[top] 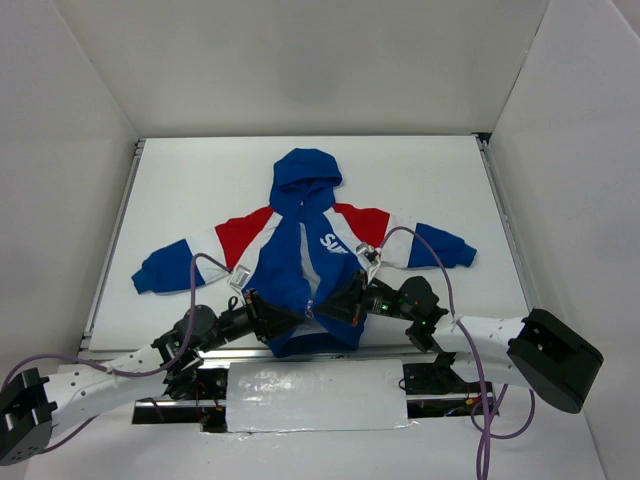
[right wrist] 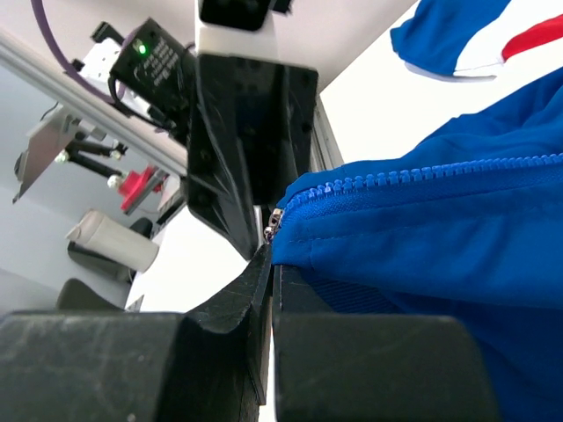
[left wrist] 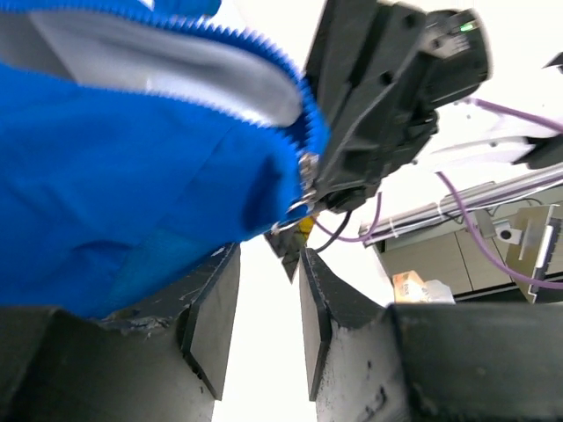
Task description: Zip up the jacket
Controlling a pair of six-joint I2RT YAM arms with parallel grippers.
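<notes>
The jacket (top: 300, 250) lies flat on the white table, hood toward the far side, sleeves spread out, blue with red shoulders and white stripes. Both grippers meet at its bottom hem. My left gripper (top: 290, 312) (left wrist: 270, 255) is open, with mostly white table showing between its fingers; blue fabric (left wrist: 132, 176) drapes over its left finger. My right gripper (top: 325, 305) (right wrist: 268, 255) is shut, its tips pinching the jacket's edge right at the metal zipper slider (right wrist: 274, 224) (left wrist: 305, 171). From the slider, the zipper teeth (right wrist: 422, 176) run off to the right, unjoined.
White walls enclose the table on three sides. A metal rail (top: 110, 240) runs along the left edge and another along the right (top: 505, 220). Purple cables (top: 440, 260) loop over the jacket's sleeves. The arm bases and a silver panel (top: 315, 395) sit at the near edge.
</notes>
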